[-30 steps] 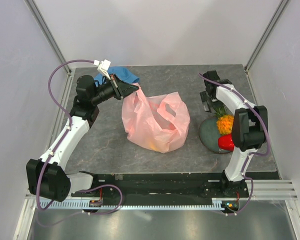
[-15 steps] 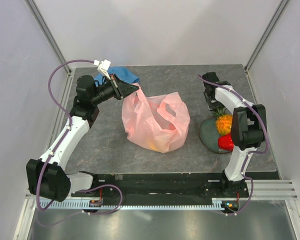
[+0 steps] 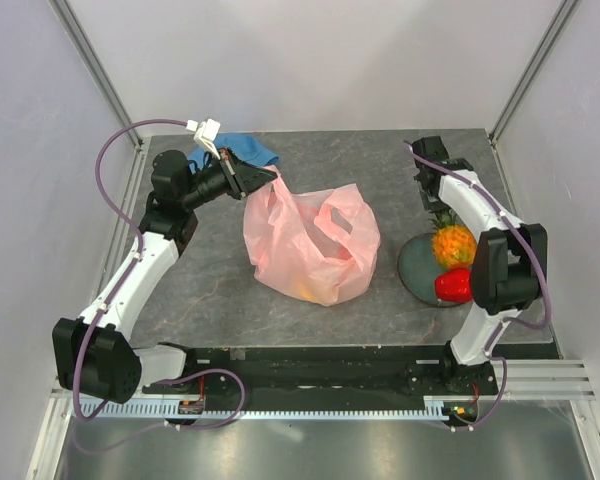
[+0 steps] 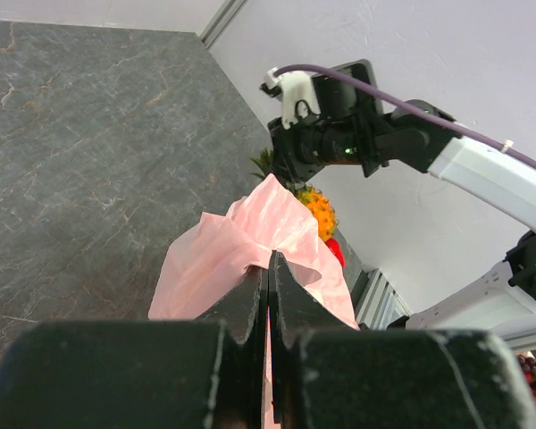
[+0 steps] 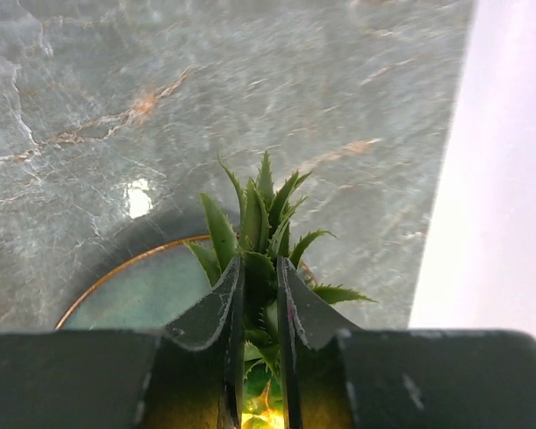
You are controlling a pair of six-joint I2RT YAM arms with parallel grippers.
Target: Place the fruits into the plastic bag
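The pink plastic bag [image 3: 310, 240] stands mid-table, and my left gripper [image 3: 272, 177] is shut on one of its handle loops, holding it up toward the back left. In the left wrist view the pink film [image 4: 250, 237] is pinched between the jaws of that gripper [image 4: 269, 259]. An orange pineapple [image 3: 452, 243] and a shiny red fruit [image 3: 452, 286] sit on a dark plate [image 3: 412, 268] at the right. My right gripper [image 5: 259, 268] is shut on the pineapple's green crown [image 5: 255, 210]. Something yellowish [image 3: 302, 290] shows through the bag's bottom.
A blue cloth [image 3: 248, 148] lies at the back left behind the left gripper. The plate's gold rim [image 5: 116, 273] curves just below the crown. The right wall stands close to the plate and to the right arm [image 3: 480, 215].
The right gripper's jaws have closed from wide open onto the pineapple's crown, and its wrist has shifted slightly toward the back right. The left arm and the bag have not moved.
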